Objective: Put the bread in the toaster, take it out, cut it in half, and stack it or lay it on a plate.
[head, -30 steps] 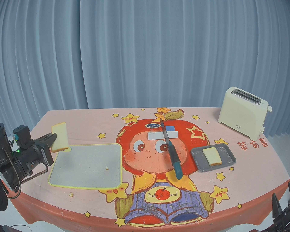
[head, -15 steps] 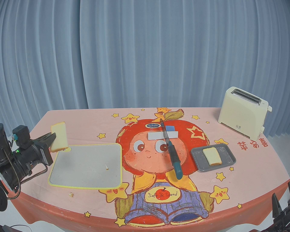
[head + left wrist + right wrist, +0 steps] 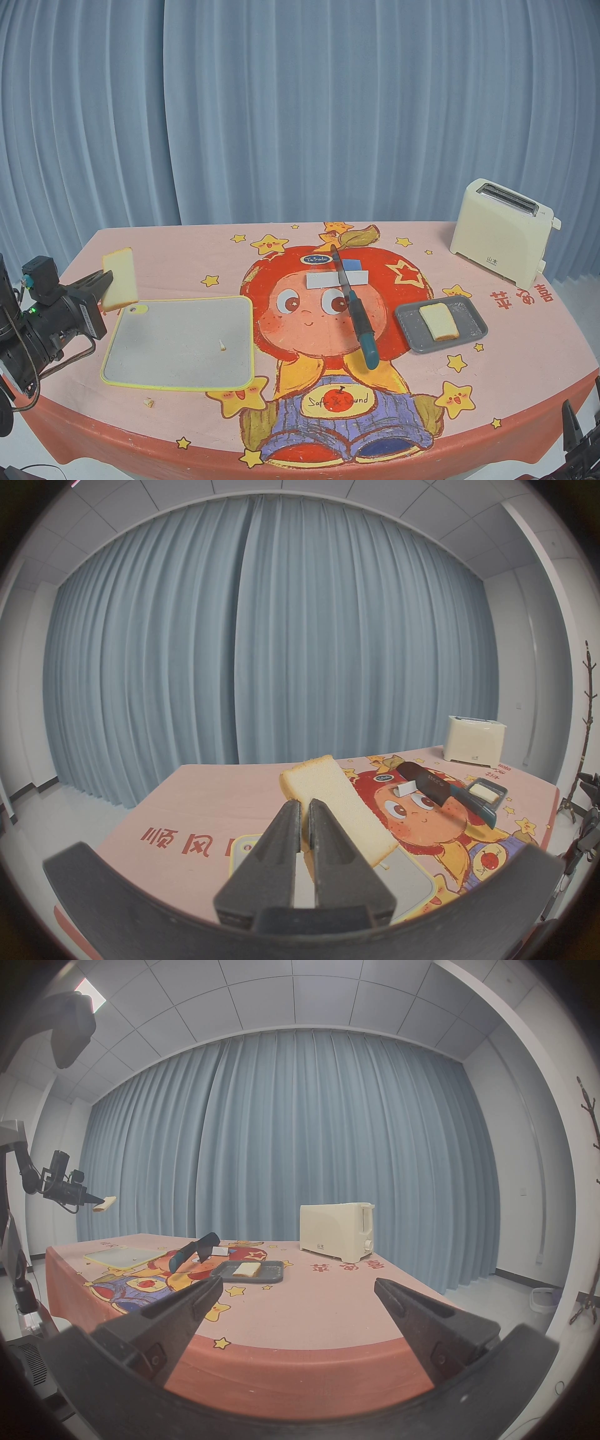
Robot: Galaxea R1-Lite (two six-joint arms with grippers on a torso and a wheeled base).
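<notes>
Slice: the slice point(image 3: 120, 279) is hanging upright at the table's point(image 3: 187, 250) 9 o'clock, just off the board's point(image 3: 178, 340) 11 o'clock corner
Left gripper: the left gripper point(image 3: 303, 808) is pinching the slice's left edge, jaws closed on it
Change: the slice is easing up and toward 9 o'clock, baring the board's corner tab point(image 3: 139, 308); the camera is shifting slightly too
Right gripper: the right gripper point(image 3: 299, 1282) is idling off the 5 o'clock edge, jaws wide apart
Meaning: the slice is probably leaving the board for the toaster point(image 3: 503, 231) at 2 o'clock or the plate point(image 3: 409, 319) at 3 o'clock, which is already carrying a piece point(image 3: 439, 320); which one, I cannot tell
</notes>
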